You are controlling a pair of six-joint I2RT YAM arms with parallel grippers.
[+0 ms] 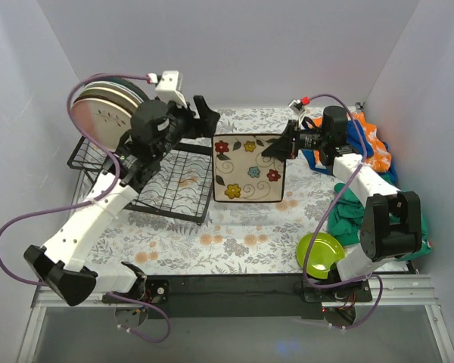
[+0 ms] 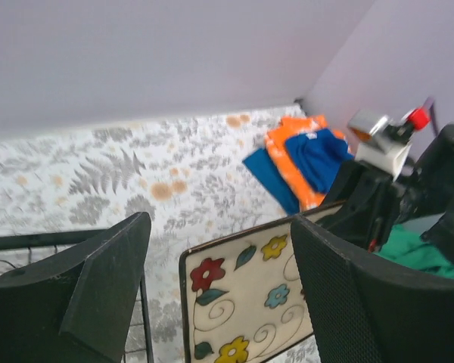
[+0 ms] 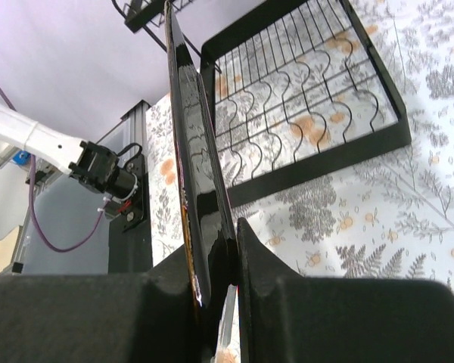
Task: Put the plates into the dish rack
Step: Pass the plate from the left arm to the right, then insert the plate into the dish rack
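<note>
We see the right claw (image 1: 282, 148) clamped on the right edge of a square cream flowered ceramic plate (image 1: 250, 168), holding it upright over the middle of the worktop (image 1: 242, 236), just right of the black wire dish rack (image 1: 170, 189) at the left edge. The left claw (image 1: 203, 122) stands wide open near the plate's upper left corner, gripping nothing. A stack of round plates (image 1: 106, 113) leans at the rack's far end, and a lime green round plate (image 1: 320, 253) lies by the near right corner. We judge a handover risky: if the right claw lets go before the left one closes, the plate drops, and a thin edge grip could let it swing.
</note>
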